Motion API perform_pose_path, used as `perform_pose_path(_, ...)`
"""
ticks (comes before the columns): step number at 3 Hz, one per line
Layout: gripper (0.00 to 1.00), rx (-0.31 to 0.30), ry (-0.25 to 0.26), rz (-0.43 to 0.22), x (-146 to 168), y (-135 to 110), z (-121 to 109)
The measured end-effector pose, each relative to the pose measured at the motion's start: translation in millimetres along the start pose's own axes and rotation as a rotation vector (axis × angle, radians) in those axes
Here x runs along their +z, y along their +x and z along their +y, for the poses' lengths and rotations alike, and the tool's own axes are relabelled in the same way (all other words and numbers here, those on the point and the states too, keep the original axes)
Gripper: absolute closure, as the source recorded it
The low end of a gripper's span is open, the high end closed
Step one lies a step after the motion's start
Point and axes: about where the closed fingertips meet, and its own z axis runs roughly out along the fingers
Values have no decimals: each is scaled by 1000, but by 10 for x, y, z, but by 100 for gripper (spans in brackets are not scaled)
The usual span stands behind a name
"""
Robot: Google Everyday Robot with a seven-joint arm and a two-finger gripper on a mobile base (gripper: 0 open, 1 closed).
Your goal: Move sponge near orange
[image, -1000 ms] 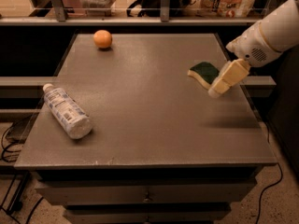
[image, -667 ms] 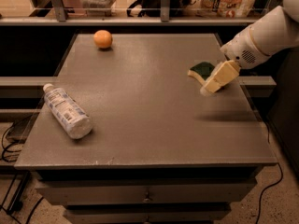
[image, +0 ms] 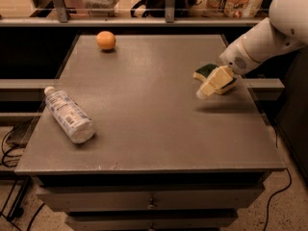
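Sponge [image: 206, 71] lies at the right edge of the bench [image: 144, 109], just behind the overlapping hand [image: 212, 84], whose grip cannot be told; orange [image: 106, 40] sits well apart, far-left

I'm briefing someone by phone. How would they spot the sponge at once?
Find the grey table and follow its right edge to the robot's claw. The sponge is right at the claw, partly behind it. It alone has a dark green top over pale yellow; the orange is round, far left, and the bottle is clear, lying near left.
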Motion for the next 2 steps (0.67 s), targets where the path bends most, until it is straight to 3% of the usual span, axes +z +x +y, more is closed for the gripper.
perform_pose_path(1,18,35,-24,7,156,52,-44)
perform_pose_path(2,42,65,-43,10,258,122,-76)
